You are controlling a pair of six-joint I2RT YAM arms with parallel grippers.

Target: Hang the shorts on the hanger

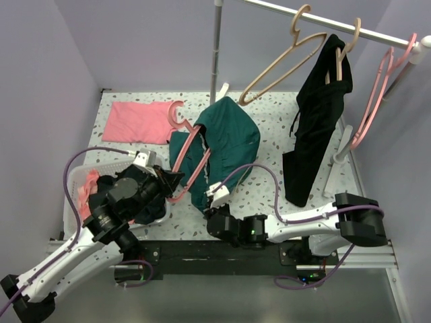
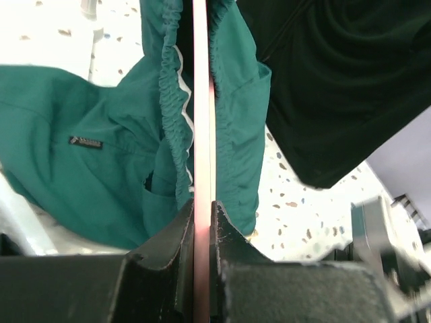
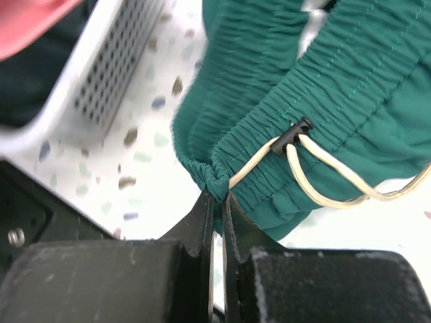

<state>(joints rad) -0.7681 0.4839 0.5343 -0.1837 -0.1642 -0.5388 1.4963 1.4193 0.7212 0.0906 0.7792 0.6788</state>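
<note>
The teal shorts (image 1: 229,138) lie bunched on the speckled table, partly threaded on the salmon-pink hanger (image 1: 190,158), whose hook points toward the back. My left gripper (image 1: 173,180) is shut on the hanger's sloping shoulder. In the left wrist view, the shoulder (image 2: 201,101) runs straight up from between the jaws (image 2: 202,205) into the shorts' gathered waistband (image 2: 172,101). My right gripper (image 1: 214,194) is at the shorts' near edge. In the right wrist view, it (image 3: 217,195) is shut on a fold of the waistband (image 3: 222,176), beside the cream drawstring (image 3: 323,168).
A white basket (image 1: 75,178) with dark and pink fabric sits at the left under my left arm. A flat pink cloth (image 1: 138,121) lies at the back left. On the rail (image 1: 337,23) hang tan hangers (image 1: 283,64), a black garment (image 1: 316,114) and another pink hanger (image 1: 374,101).
</note>
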